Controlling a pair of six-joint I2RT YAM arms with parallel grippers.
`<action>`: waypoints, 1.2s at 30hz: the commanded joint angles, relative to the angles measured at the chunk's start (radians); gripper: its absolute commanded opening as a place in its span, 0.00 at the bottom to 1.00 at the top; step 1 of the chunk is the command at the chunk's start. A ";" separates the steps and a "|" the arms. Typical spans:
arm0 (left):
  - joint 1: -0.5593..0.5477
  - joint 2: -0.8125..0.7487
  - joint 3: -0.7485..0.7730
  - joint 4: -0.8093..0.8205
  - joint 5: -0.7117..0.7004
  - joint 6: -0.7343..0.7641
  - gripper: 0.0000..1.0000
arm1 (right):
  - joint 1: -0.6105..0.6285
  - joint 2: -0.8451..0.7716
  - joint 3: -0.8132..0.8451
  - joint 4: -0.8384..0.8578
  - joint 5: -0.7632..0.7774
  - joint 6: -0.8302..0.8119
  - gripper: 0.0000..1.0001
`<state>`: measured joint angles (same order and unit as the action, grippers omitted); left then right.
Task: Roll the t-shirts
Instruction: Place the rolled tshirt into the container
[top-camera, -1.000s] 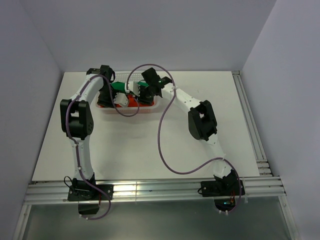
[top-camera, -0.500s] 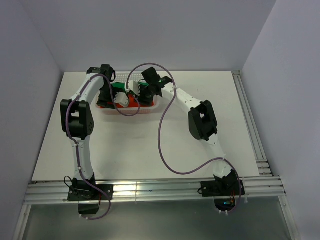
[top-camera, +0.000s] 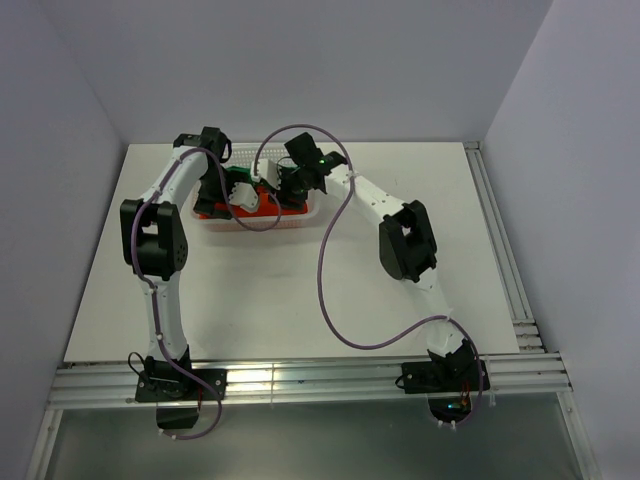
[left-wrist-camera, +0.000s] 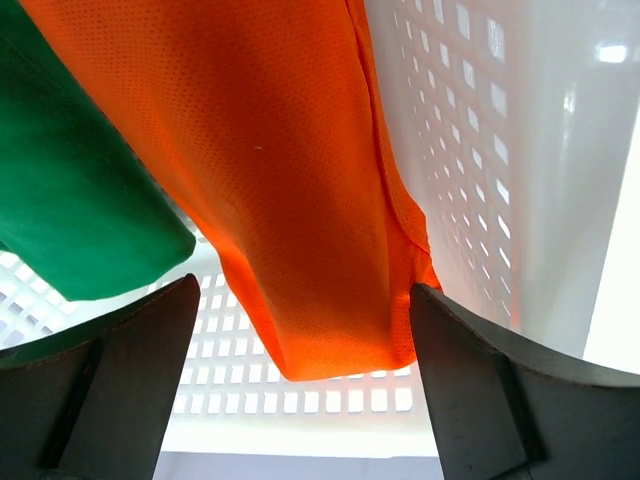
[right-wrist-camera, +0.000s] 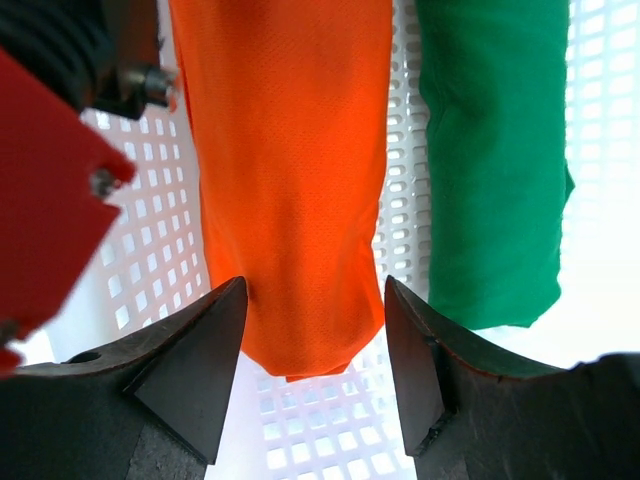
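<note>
While both arms are reaching over the table (top-camera: 400, 290) in the top view, the white mesh basket (top-camera: 300, 222) is sitting toward 11 o'clock from the table's middle. The left gripper (top-camera: 238, 195) and the right gripper (top-camera: 272, 188) are dipping into it side by side. The orange t-shirt (top-camera: 263, 208) is showing beneath them and the green t-shirt (top-camera: 238, 172) is peeking out at 12 o'clock of the left gripper. A purple cable (top-camera: 325, 280) is looping along the right arm.

In the left wrist view, the left gripper (left-wrist-camera: 303, 290) is holding its fingers (left-wrist-camera: 140, 370) wide apart. The rolled orange t-shirt (left-wrist-camera: 290, 180) is lying between them, its edge touching the finger at 3 o'clock and clear of the other. The green t-shirt (left-wrist-camera: 70, 200) is lying at 9 o'clock of the orange one, both on the basket (left-wrist-camera: 480, 150) floor.

In the right wrist view, the right gripper (right-wrist-camera: 315, 285) is keeping its fingers (right-wrist-camera: 190, 370) apart, flanking the end of the orange t-shirt (right-wrist-camera: 290, 150), which is filling the gap. The green t-shirt (right-wrist-camera: 490, 150) is lying at 3 o'clock of it, with a strip of basket (right-wrist-camera: 400, 250) mesh between them
</note>
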<state>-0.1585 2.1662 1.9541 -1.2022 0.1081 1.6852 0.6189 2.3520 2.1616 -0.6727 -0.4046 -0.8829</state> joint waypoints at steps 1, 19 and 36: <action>-0.007 -0.071 0.052 -0.030 0.012 0.016 0.91 | -0.002 -0.095 -0.009 0.039 -0.013 0.012 0.64; -0.007 -0.121 0.069 -0.072 -0.051 0.018 1.00 | -0.005 -0.160 -0.028 0.056 -0.022 0.028 0.63; -0.019 -0.115 -0.098 0.136 0.031 -0.027 0.99 | -0.013 -0.148 -0.083 0.122 -0.080 0.068 0.58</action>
<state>-0.1719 2.0411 1.8515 -1.1442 0.0914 1.6829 0.6144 2.2723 2.0907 -0.5957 -0.4534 -0.8333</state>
